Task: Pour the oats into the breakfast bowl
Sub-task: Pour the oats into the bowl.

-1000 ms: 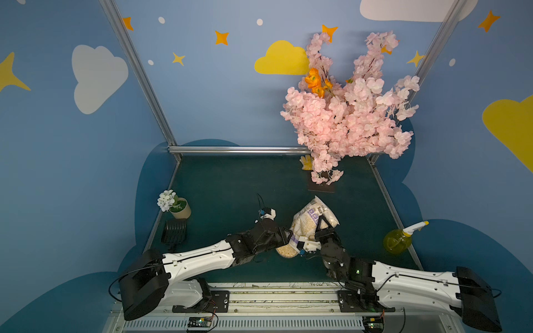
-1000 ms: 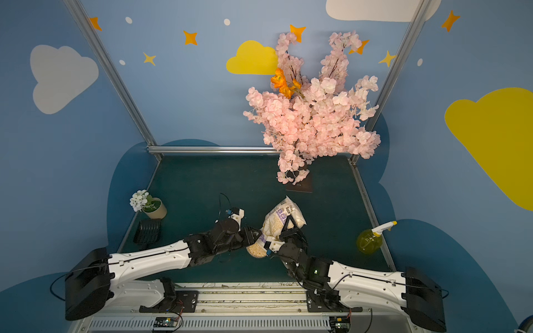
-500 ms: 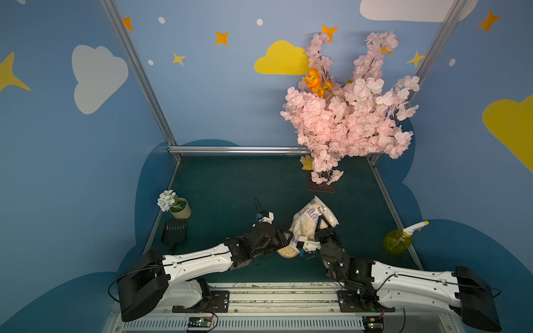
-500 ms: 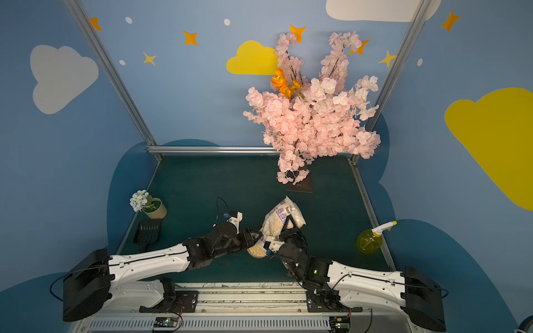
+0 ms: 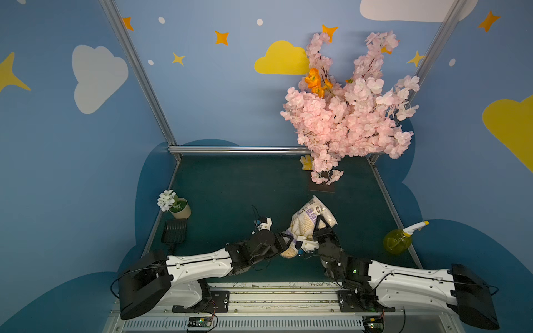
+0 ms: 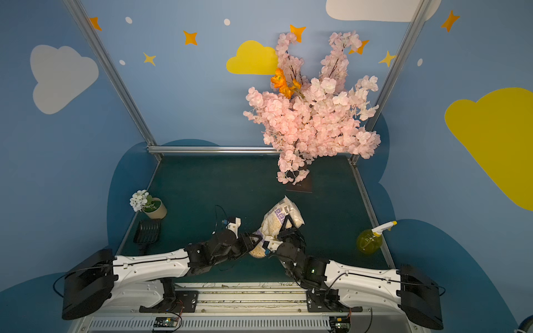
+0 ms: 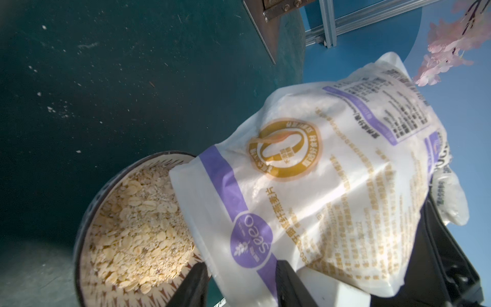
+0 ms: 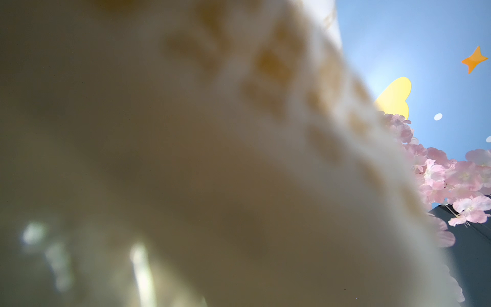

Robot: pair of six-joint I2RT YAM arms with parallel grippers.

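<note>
My oats bag (image 5: 308, 219) is tipped mouth-down. Its long axis runs from the breakfast bowl (image 7: 111, 293) at the low end, up and away toward the table's (image 5: 230, 187) back right. The sealed end is highest. In the left wrist view the bag's lower edge dips just inside the bowl's rim, over a heap of oats (image 7: 138, 226) that fills most of the bowl.

The right fingers (image 5: 320, 227) are clamped across the bag's upper half. The left fingers (image 7: 191, 287) stand apart with the bag's lower corner between them. I cannot tell whether they pinch it.

The bowl sits close to the table's front edge, squeezed between both wrists. Bare green table lies open behind and to the left. A flower pot (image 5: 180, 207) and a black brush (image 5: 174, 230) hug the left edge, a yellow spray bottle (image 5: 399, 240) the right, and a pink blossom tree (image 5: 346, 115) stands back right.

From above I see only a sliver of the bowl. The bag's opening is hidden, the left fingers are cut off by the frame, and the right wrist view is nearly all blurred bag.
</note>
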